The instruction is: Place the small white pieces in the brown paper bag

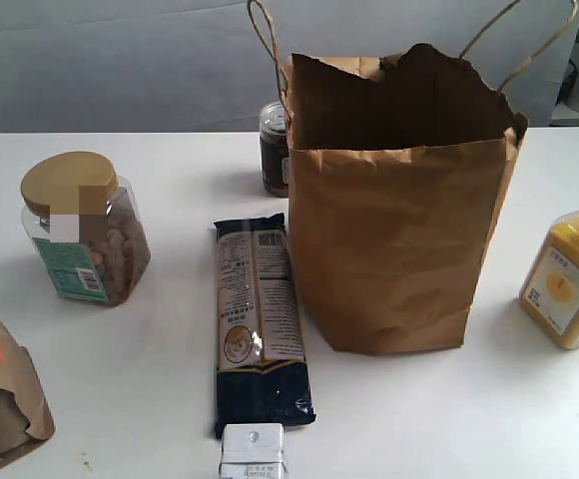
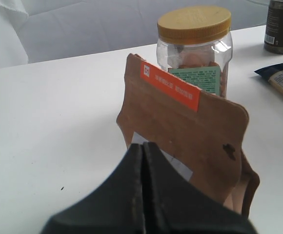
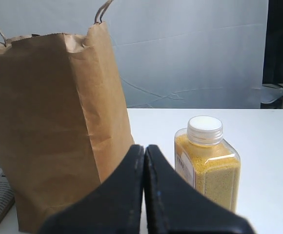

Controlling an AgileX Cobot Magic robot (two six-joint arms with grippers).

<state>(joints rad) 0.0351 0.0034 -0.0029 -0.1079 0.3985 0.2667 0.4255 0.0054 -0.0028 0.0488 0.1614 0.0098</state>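
On the white table (image 1: 150,160), the tall brown kraft paper bag with twine handles (image 1: 389,239) stands right of the middle. A small dark glass jar (image 1: 273,150) stands behind its left corner, partly hidden by it. Just left of the bag a long dark plastic packet (image 1: 260,329) lies flat, front to back, with a small white rectangular box (image 1: 253,454) at its near end. Further left stands a clear plastic jar with a yellow lid (image 1: 85,235). Nearer than this jar, at the left edge, is a short brown paper pouch with an orange label (image 1: 0,399). Right of the bag, apart from it, stands a clear bottle of yellow grains (image 1: 569,289). My left pincer (image 2: 143,151) sits before the pouch, and my right pincer (image 3: 144,151) faces the gap between bag and bottle.
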